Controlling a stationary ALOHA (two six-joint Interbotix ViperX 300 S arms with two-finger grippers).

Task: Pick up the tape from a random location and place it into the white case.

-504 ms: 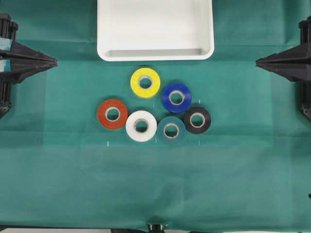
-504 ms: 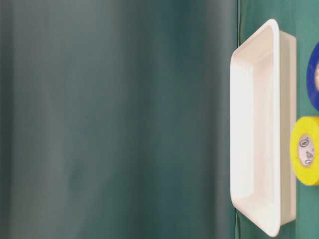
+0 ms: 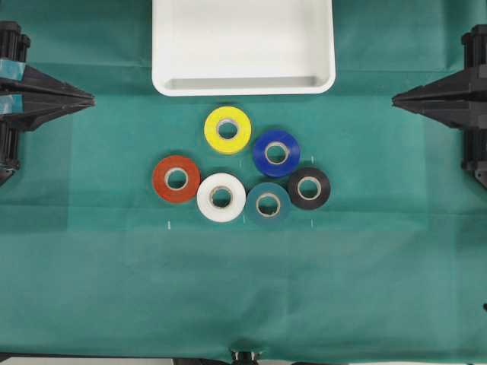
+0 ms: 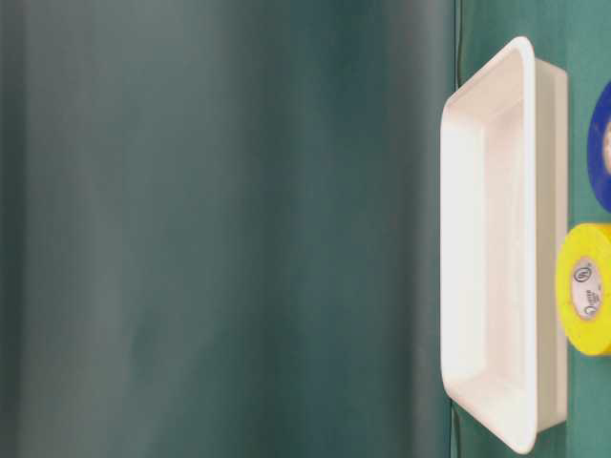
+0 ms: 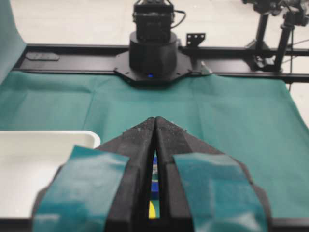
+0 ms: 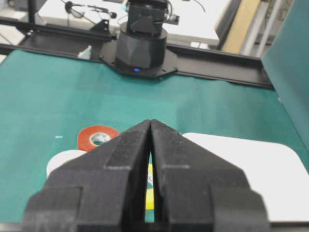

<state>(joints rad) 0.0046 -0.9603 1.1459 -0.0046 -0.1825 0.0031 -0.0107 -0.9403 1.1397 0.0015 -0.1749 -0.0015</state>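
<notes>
A green cloth [image 3: 114,289] covered the whole table, and at its far edge sat the white case [image 3: 163,46], holding nothing that I could see. In front of it six rolls lay flat in a loose cluster. The tape [image 3: 268,204], the teal one, was in the near row, touching the white roll [image 3: 221,198] on one side and just beside the black roll [image 3: 309,188] on the other, with the blue roll [image 3: 276,153] close behind it; the yellow roll [image 3: 227,129] and the red roll [image 3: 176,179] made up the rest.

The left gripper [image 3: 90,99] and the right gripper [image 3: 396,99] hung at opposite edges of the table, well apart from the rolls, each with its fingers pressed together and holding nothing.

To my eye the job was at its very start, the reach not begun. The next move would call for one gripper to spread and come down over the teal roll, carefully, given how tightly its neighbours crowd it.
</notes>
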